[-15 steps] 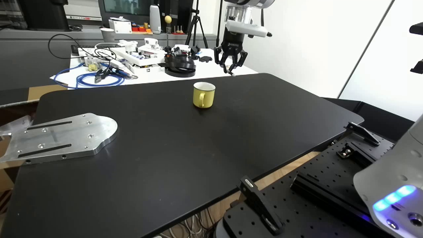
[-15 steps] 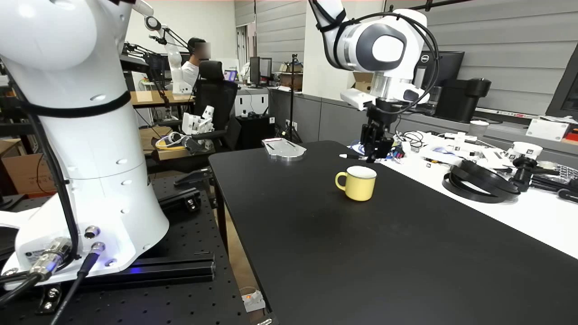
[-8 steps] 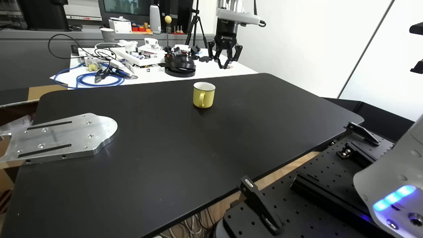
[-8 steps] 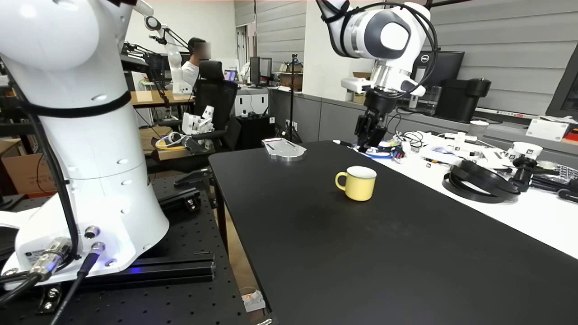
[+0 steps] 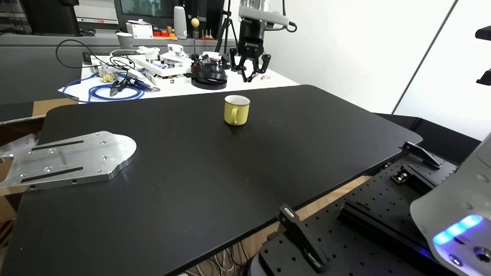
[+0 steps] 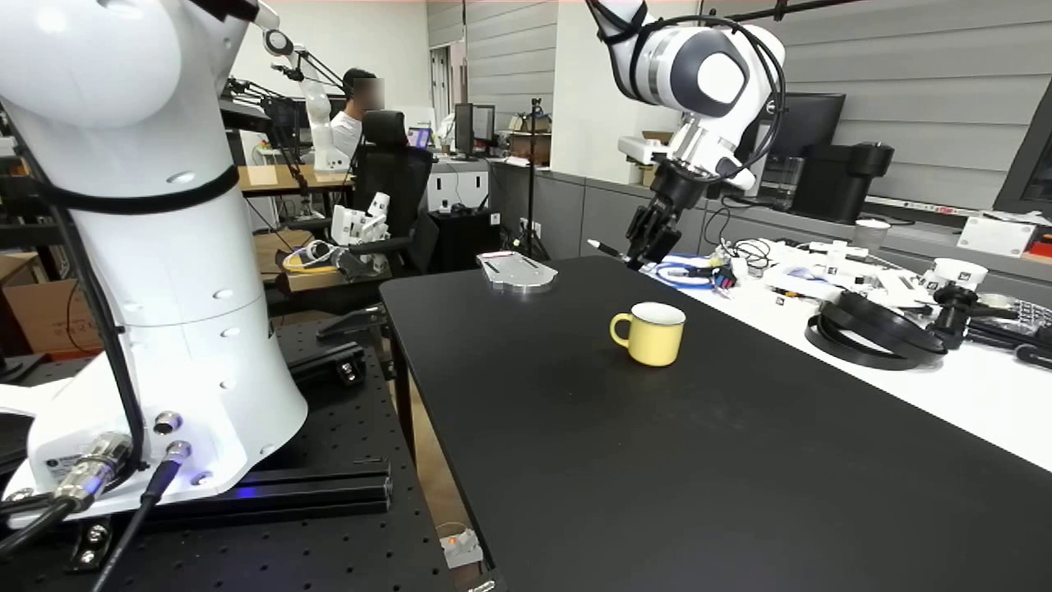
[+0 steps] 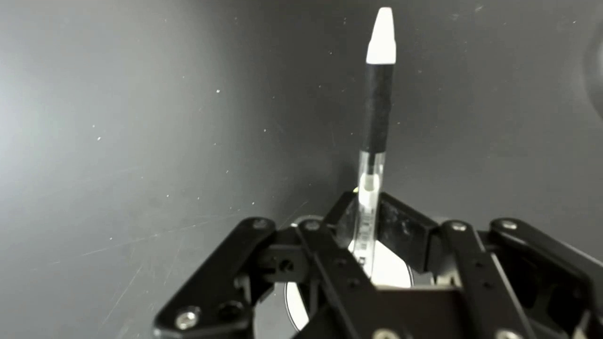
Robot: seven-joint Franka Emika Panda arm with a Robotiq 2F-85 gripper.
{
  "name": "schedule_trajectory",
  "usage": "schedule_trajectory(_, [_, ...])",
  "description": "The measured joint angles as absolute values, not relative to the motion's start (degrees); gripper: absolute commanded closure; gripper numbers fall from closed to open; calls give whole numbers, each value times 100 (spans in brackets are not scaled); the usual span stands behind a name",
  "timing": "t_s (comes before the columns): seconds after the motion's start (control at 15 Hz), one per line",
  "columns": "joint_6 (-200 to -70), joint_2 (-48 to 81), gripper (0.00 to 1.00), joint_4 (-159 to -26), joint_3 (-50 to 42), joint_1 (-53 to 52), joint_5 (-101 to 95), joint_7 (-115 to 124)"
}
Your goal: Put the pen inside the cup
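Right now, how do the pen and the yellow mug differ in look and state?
Shape: the pen is thin and straight, the yellow mug broad and cylindrical. State: the pen is clamped in the gripper, the mug stands upright on the black tabletop. Both show white: the pen's end, the mug's inside.

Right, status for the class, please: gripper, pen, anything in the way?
Gripper shut on pen. Pen tilted, not yet inside upright yellow cup. Silver plate lies apart from cup, likely not in the way.
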State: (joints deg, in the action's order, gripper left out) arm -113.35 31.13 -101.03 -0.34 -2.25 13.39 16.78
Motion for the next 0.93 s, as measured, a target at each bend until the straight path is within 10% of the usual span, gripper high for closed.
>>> schedule_trajectory(0.93, [-9960, 4149, 96, -8738, -17, 278, 2568, 1655])
